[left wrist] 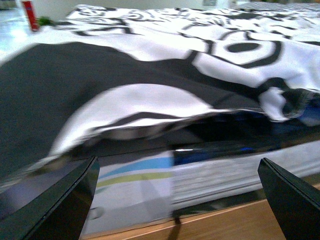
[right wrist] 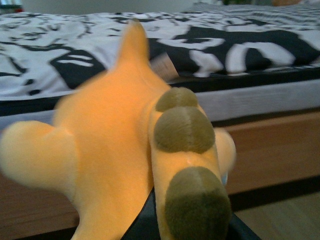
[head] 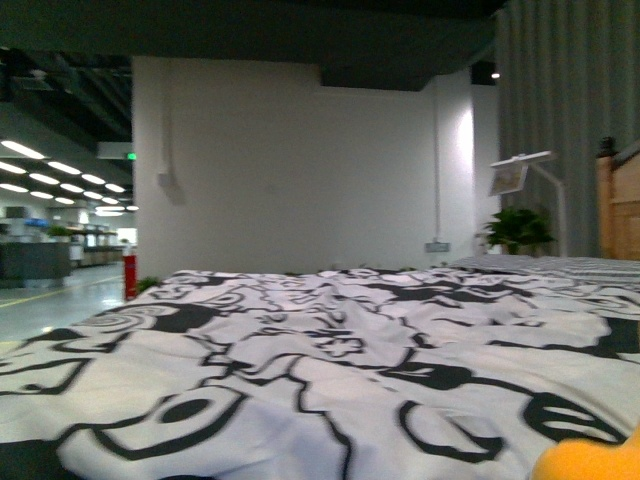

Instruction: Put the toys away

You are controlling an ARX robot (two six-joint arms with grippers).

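Note:
An orange-yellow plush animal [right wrist: 115,145] with olive-green spots along its back fills the right wrist view, held just off the bed's side. My right gripper [right wrist: 185,227] is shut on it, its dark fingers mostly hidden under the plush. A corner of the same plush animal [head: 590,462] shows at the lower right of the front view. My left gripper [left wrist: 185,200] is open with nothing between its black fingers [left wrist: 65,200], facing the side of the mattress and the wooden bed frame [left wrist: 225,225].
A bed with a black-and-white patterned cover [head: 320,370] spreads across the front view. A wooden headboard [head: 620,205], a white lamp [head: 525,175] and a potted plant [head: 518,230] stand at the right. A red object [head: 129,275] stands on the floor at the left.

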